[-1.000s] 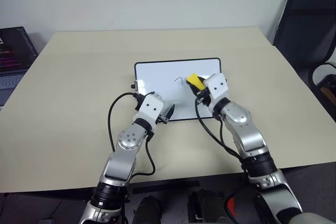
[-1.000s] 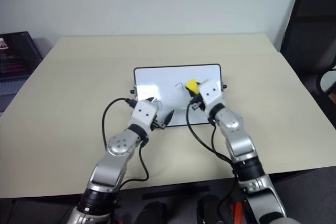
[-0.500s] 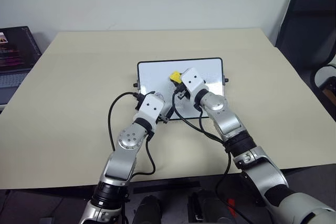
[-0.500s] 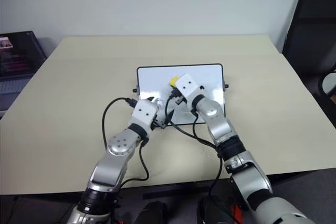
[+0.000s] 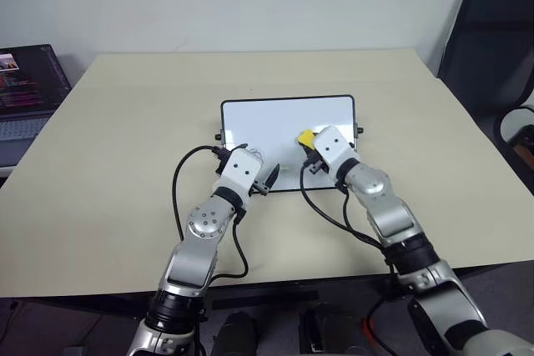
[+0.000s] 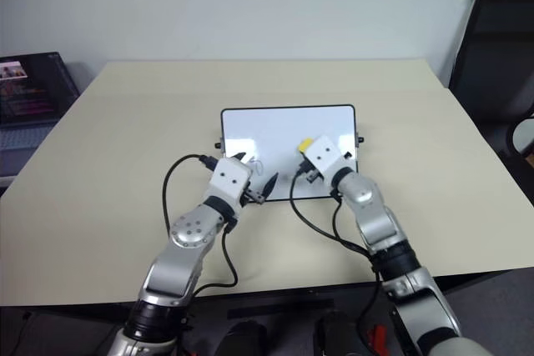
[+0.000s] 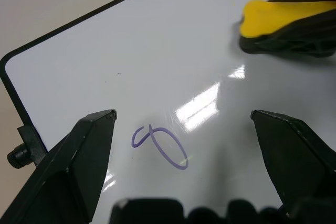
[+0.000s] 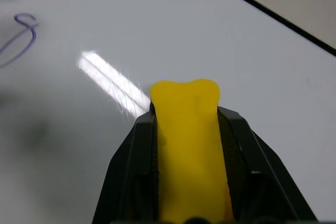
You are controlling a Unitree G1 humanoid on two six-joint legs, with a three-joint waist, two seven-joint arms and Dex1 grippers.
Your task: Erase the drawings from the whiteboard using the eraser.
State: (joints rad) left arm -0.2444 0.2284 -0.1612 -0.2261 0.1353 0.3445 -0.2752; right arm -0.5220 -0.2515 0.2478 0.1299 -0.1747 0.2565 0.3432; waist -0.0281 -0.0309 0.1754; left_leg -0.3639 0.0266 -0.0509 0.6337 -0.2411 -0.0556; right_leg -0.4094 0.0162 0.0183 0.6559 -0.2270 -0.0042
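Observation:
The whiteboard (image 5: 267,122) lies flat in the middle of the table. My right gripper (image 5: 310,144) is shut on the yellow eraser (image 5: 306,137), whose tip (image 8: 185,98) presses on the board's right half. Of the drawings, a purple squiggle (image 7: 160,142) shows near the board's near left corner, and it appears again off to one side of the eraser as a purple loop (image 8: 21,38). My left gripper (image 7: 182,115) hovers open just over that squiggle, fingers wide apart with nothing between them. The held eraser (image 7: 286,14) shows beyond it.
The beige table (image 5: 125,139) has wide bare room around the board. A laptop (image 5: 25,89) stands past the far left edge. A black chair (image 5: 492,47) is at the right. Black cables hang from both wrists over the near table.
My right gripper swept the eraser left across the board, then back right and nearer. The dark tick in the board's middle is gone. The left gripper stayed put.

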